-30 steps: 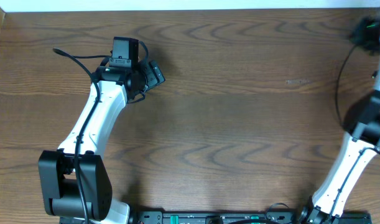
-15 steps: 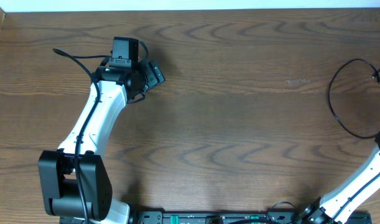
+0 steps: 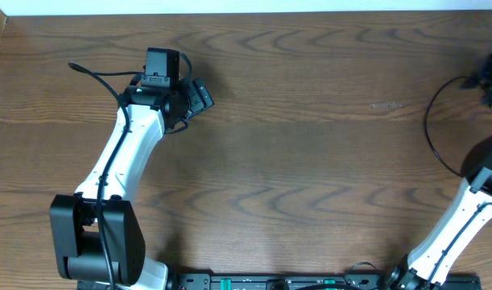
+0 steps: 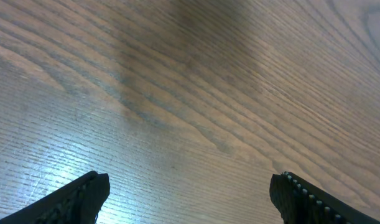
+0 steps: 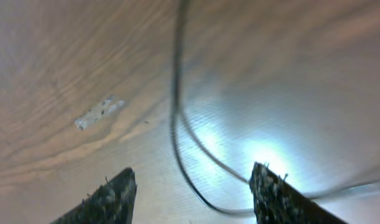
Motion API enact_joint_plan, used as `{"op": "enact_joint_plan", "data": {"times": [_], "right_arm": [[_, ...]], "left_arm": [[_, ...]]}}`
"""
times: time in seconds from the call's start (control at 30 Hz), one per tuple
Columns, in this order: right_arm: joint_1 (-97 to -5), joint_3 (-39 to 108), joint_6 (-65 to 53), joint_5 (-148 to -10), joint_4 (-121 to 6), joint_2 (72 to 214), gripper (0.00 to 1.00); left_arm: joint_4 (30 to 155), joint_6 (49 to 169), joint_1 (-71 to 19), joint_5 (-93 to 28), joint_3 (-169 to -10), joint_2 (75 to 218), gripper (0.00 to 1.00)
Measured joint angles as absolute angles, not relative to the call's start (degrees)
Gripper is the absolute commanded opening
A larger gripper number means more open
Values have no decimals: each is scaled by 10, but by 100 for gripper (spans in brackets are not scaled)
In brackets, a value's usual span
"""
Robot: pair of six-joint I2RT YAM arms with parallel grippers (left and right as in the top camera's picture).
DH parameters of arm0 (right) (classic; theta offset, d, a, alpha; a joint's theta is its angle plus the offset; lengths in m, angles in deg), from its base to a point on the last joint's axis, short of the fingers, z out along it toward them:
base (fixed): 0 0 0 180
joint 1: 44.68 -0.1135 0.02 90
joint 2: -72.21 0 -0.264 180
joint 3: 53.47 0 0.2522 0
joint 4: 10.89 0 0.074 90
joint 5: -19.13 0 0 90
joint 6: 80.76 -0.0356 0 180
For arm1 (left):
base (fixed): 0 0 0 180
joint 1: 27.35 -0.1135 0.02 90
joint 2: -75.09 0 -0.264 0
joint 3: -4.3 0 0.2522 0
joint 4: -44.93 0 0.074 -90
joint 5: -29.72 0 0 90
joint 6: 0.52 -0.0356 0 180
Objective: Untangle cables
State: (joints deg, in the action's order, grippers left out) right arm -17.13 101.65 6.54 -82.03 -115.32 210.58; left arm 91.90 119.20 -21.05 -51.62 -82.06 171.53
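Note:
A thin black cable (image 3: 429,121) lies in an open loop on the wooden table at the far right. My right gripper (image 3: 489,83) hovers blurred at the loop's upper end by the table's right edge. In the right wrist view the cable (image 5: 175,112) runs down and curves between the spread fingertips (image 5: 109,198) without being clamped; the right gripper (image 5: 193,190) is open. My left gripper (image 3: 199,95) sits at the upper left, far from the cable. In the left wrist view the left gripper (image 4: 190,196) is open over bare wood with nothing between its fingers.
A pale scuff (image 3: 385,105) marks the table left of the loop and shows in the right wrist view as a scuff (image 5: 97,113). The left arm's own wiring (image 3: 93,72) trails off to its left. The table's back edge (image 3: 246,11) runs along the top.
My right gripper has gone from shut to open, and the cable now rests as a loop on the table. The right arm swung about near the right edge. The left arm has not moved.

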Motion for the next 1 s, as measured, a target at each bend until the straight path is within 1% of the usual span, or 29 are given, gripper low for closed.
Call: {"op": "enact_joint_plan", "data": {"times": [0.1, 0.3, 0.43, 0.6, 0.63, 0.73, 0.9, 0.93, 1.0], "right_arm": [[-204, 944, 82, -832, -1114, 2106, 58], [-252, 830, 91, -825, -1042, 2106, 58], [-265, 794, 82, -791, -1028, 2106, 58], [-264, 792, 75, -768, -1025, 2106, 58], [-263, 792, 73, -766, -1024, 2106, 58], [-263, 792, 69, -763, -1023, 2106, 51], [-263, 785, 61, -760, -1021, 2106, 50], [-263, 778, 58, -760, -1018, 2106, 48], [-263, 753, 53, -760, -1007, 2106, 40]], "left_arm": [[919, 1192, -210, -516, -821, 1715, 88], [919, 1192, -210, -516, -821, 1715, 88], [919, 1192, -210, -516, -821, 1715, 88], [919, 1192, -210, -516, -821, 1715, 88], [919, 1192, -210, -516, -821, 1715, 88], [919, 1192, -210, -516, -821, 1715, 88], [919, 1192, -210, -516, -821, 1715, 88], [919, 1192, -210, -516, -821, 1715, 88], [919, 1192, -210, -516, -821, 1715, 88]]}}
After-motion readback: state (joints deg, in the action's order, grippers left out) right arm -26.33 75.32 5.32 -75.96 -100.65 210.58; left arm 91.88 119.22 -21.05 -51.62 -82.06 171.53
